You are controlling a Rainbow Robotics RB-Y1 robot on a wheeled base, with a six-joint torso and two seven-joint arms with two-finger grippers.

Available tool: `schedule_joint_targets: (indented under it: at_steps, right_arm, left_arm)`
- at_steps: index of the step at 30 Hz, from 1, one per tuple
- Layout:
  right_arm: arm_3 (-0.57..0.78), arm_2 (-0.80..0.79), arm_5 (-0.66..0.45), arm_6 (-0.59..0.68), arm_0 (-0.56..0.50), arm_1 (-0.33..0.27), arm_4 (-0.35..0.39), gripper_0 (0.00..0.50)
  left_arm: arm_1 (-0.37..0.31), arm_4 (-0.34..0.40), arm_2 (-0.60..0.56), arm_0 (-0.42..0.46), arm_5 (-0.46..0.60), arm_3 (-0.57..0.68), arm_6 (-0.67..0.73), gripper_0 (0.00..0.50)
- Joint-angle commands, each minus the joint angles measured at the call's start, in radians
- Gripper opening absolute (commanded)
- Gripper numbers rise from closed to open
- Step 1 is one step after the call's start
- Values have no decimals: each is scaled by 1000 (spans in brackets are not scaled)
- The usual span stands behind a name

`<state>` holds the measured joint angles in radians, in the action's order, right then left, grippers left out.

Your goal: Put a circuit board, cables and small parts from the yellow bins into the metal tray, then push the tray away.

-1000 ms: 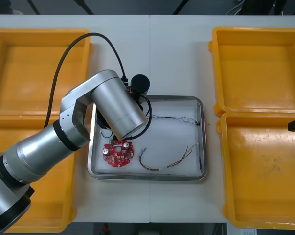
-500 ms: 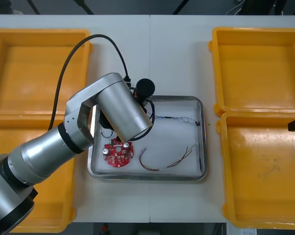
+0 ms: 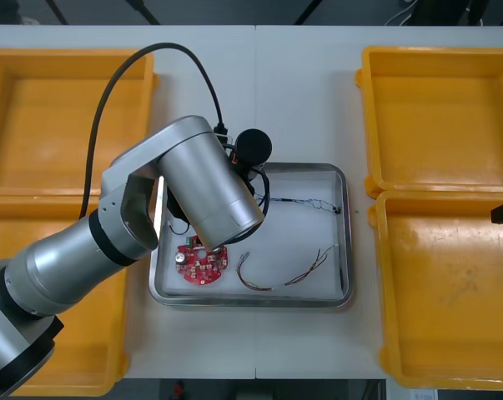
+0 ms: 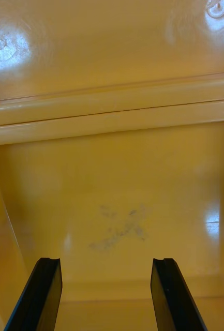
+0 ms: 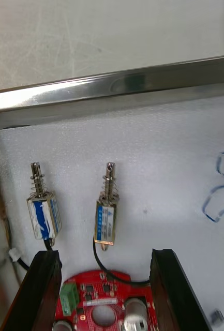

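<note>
Left pincer (image 5: pixel 105 254) over tray's (image 3: pixel 344 218) board (image 3: pixel 199 263), cables (image 3: pixel 278 282), seemingly parts (image 5: pixel 105 221)

The left arm (image 3: pixel 84 250) is bent in from the near left, its wrist turned steeply down, and the left gripper (image 5: pixel 105 254) is held with its fingers (both black) spread wide. The right gripper (image 4: pixel 106 261), parked far right, is likewise spread.

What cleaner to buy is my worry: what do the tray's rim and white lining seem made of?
Tray rim, beyond the left gripper: bare metal, probably polished steel, given its bright mirror-like streaks. White lining: matte, finely pebbled grain, likely thin foam sheet, possibly paper.
</note>
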<state>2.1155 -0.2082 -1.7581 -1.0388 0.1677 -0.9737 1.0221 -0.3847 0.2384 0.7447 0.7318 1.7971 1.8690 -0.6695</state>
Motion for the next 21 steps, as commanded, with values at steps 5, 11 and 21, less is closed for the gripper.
schedule_joint_targets:
  at_steps: [5,11,21]
  right_arm:
    - [1,-23,9,-43,-13,1,-2,500]
    - [1,-23,9,-43,-13,1,-2,500]
    - [1,-23,9,-43,-13,1,-2,500]
  left_arm:
    - [-148,182,-102,144,123,182,18,500]
    - [-270,368,-283,146,123,265,-2,500]
    - [-490,639,-470,127,123,274,-76,500]
